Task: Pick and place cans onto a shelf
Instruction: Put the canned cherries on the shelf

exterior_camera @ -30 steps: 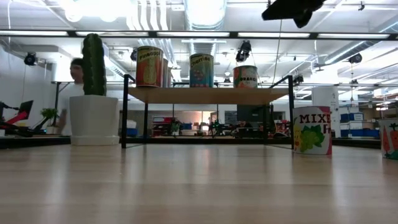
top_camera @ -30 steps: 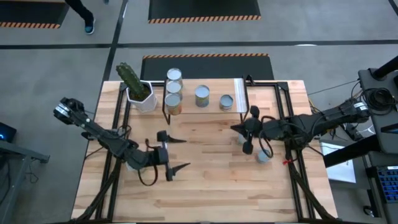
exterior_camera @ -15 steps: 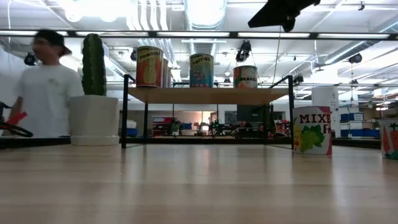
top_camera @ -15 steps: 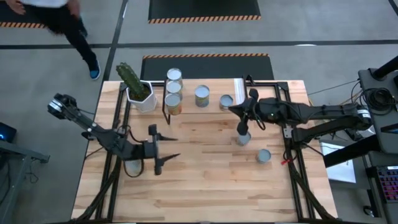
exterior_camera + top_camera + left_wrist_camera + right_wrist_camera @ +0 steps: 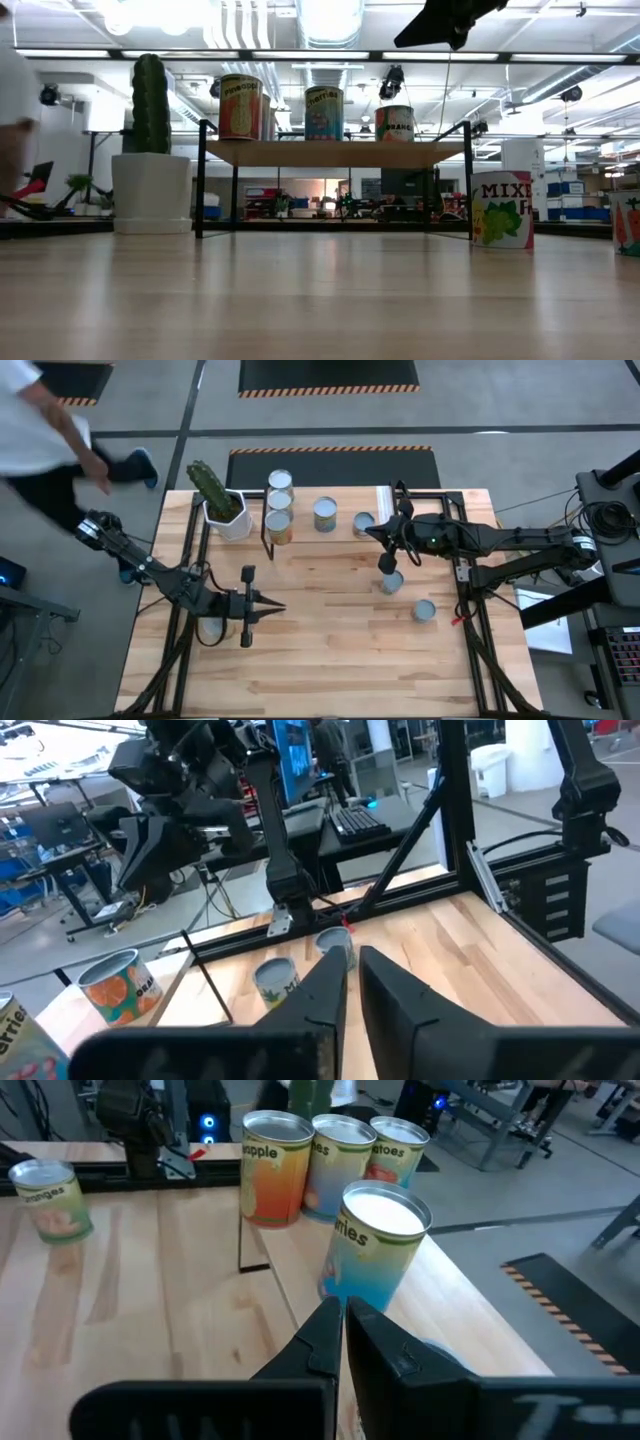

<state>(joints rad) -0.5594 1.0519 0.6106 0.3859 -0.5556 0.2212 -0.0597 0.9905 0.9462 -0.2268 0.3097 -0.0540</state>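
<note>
The shelf stands at the table's far edge with several cans on its top board, among them a yellow one, a blue one and an orange one. Two more cans stand on the tabletop to the right. My right gripper hangs shut and empty above the shelf's right end, higher than the can tops; a blue-labelled can stands just ahead of it. My left gripper is shut and empty over the table's left middle, pointing level toward the two table cans.
A white pot with a green cactus stands beside the shelf's left end. Black frame rails run along the table's sides. A person walks past beyond the far left corner. Bare tabletop lies near the front.
My left gripper has shut its wide-open fingers on nothing and drawn back toward the table's left edge. My right gripper has swung from over the two table cans toward the far edge, stopping above the shelf's right end. A person has walked by at the far left.
</note>
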